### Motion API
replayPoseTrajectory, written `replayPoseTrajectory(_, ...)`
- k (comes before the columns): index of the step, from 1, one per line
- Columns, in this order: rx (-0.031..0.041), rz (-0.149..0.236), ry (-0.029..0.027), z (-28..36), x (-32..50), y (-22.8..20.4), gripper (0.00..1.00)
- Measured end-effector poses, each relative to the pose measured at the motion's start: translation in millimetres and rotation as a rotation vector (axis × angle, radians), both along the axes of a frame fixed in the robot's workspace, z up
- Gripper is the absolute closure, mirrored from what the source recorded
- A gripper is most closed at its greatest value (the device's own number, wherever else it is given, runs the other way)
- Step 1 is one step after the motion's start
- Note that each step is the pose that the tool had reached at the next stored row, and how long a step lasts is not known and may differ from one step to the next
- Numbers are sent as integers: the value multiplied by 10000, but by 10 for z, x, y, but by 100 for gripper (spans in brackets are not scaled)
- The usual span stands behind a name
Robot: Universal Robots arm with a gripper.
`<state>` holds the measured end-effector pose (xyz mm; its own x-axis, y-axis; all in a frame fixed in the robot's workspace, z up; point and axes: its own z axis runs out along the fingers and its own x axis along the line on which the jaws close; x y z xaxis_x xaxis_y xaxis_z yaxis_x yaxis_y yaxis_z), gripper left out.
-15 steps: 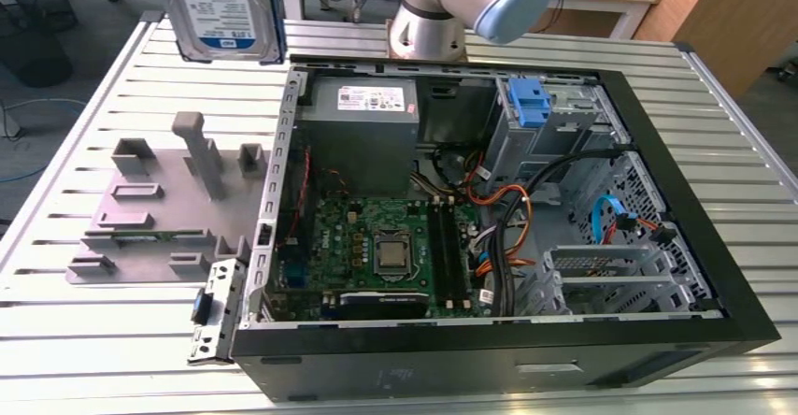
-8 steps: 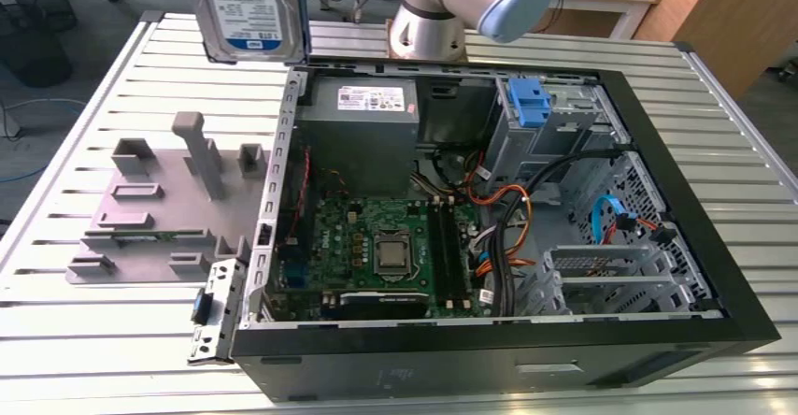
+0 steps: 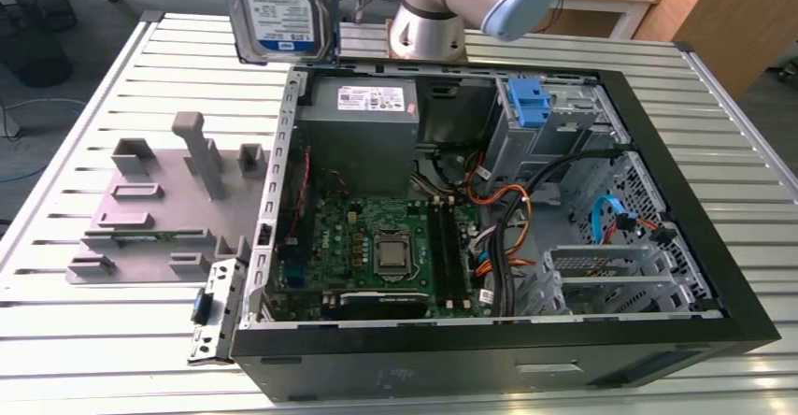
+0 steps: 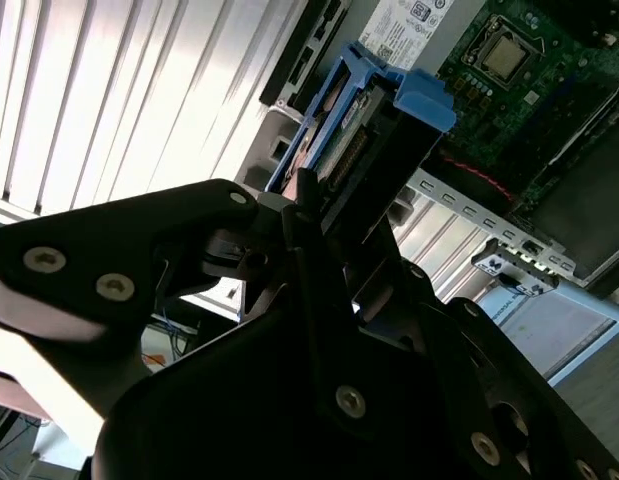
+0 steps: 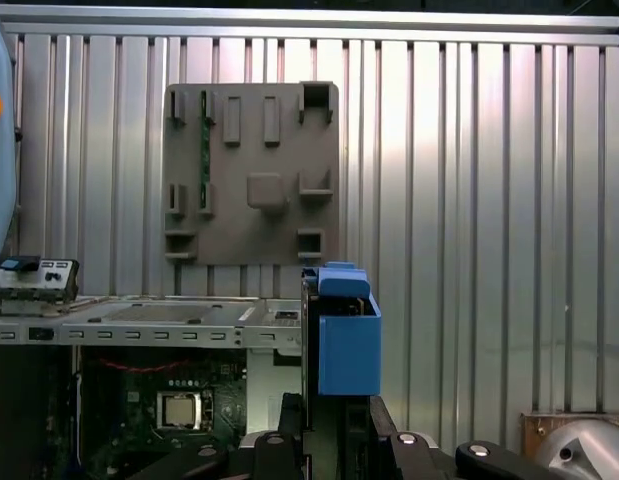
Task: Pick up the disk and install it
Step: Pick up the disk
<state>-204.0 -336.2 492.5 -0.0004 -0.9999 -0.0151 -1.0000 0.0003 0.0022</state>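
Gripper (image 4: 339,195) clamped on the disk (image 4: 354,120), and in both wrist views its black fingers sit on either flat face, with the blue caddy end poking out beyond them. In the exterior view the disk (image 3: 284,8) hangs at eleven o'clock from the open case (image 3: 436,368), label facing the camera, standing on edge and well clear of the slatted table (image 3: 698,135). Holding it by the faces looks like a sensible choice, since it leaves the caddy rails free to slide into a bay. In the first wrist view the disk (image 5: 347,350) shows edge-on, squared up between the fingers, so the grip reads as centred rather than skewed. The height also makes sense: it keeps the drive above the case wall and above the power supply (image 3: 362,102), which sits just inside that corner. A bare blue bracket (image 3: 529,105) stands in the bay region at one o'clock inside the case, well apart from the disk, with the board (image 3: 374,237) lying flat around six o'clock. The grey plate (image 3: 144,219) rests on the table at nine o'clock, outside the case. The arm (image 3: 436,8) rises at twelve o'clock behind the far wall, its pale blue-capped joint swung toward one o'clock. By my reading, the pick is done and the install is not.
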Motion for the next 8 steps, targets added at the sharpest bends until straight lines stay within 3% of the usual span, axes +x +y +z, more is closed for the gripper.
replayPoseTrajectory(8,0,0,-1,-4,321,8,65)
